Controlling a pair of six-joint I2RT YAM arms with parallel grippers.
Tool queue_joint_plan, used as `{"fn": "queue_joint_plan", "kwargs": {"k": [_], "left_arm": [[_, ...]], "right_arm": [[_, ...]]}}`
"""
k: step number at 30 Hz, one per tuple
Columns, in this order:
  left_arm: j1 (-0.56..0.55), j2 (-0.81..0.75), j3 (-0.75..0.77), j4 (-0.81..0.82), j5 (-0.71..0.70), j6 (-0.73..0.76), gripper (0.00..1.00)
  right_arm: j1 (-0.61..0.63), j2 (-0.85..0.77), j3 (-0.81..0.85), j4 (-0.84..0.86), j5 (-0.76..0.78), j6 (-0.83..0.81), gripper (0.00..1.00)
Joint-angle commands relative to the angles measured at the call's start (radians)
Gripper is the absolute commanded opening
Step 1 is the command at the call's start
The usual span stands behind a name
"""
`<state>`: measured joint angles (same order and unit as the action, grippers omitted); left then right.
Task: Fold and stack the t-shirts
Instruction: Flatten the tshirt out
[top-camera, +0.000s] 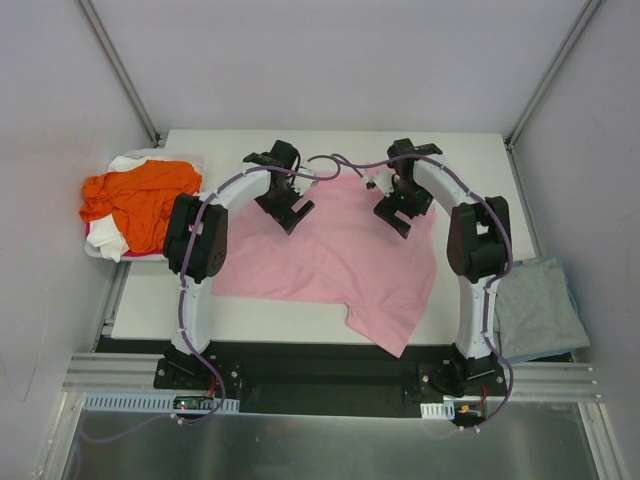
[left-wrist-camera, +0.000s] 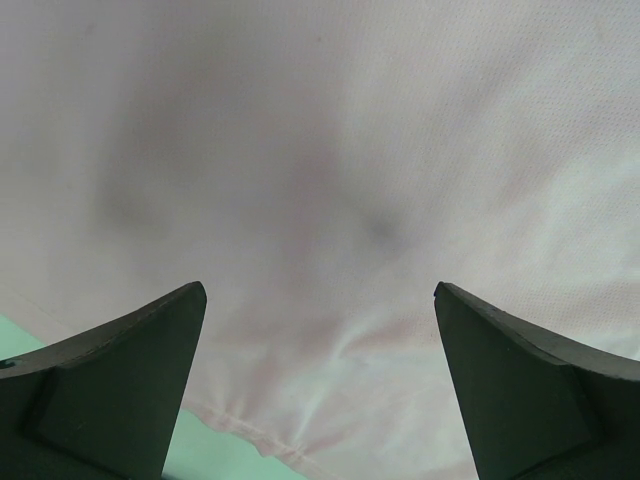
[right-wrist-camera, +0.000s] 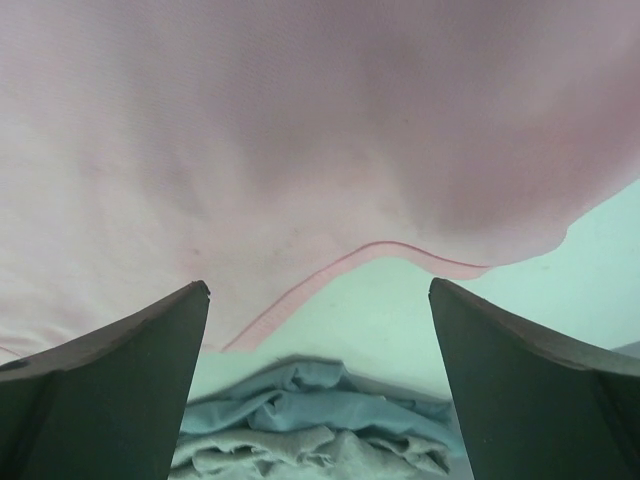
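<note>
Pink t-shirt (top-camera: 330, 255) lies spread mid-worktop (top-camera: 260, 322) | left gripper (top-camera: 291, 222) gapes empty above its upper left | right gripper (top-camera: 398, 222) gapes empty upper right | orange t-shirt (top-camera: 140, 200) heaped far left | grey t-shirt (top-camera: 540, 305) on a blue one far right

White arms (top-camera: 192, 305), black joints (top-camera: 195, 240), purple cables (top-camera: 326, 156), dark claw fingers (left-wrist-camera: 110, 390)

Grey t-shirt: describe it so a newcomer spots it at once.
On the white table, go to the right edge, beside the right arm's base. The grey t-shirt lies stacked on a blue one at that near corner. It is the only grey one: the pink t-shirt is spread mid-table, the orange t-shirt heaped far left.
</note>
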<state>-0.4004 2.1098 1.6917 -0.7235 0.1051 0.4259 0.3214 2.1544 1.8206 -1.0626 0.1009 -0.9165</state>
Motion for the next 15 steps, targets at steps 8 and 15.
{"fn": "queue_joint_plan", "kwargs": {"k": [8,15], "left_arm": [[0.006,0.030,0.006,-0.024,0.036,-0.021,0.99],[0.069,0.056,0.039,-0.024,0.053,-0.044,0.99]], "right_arm": [[0.008,-0.137,-0.171,0.202,-0.291,0.131,0.97],[-0.022,-0.130,-0.241,0.312,-0.389,0.220,0.96]]}}
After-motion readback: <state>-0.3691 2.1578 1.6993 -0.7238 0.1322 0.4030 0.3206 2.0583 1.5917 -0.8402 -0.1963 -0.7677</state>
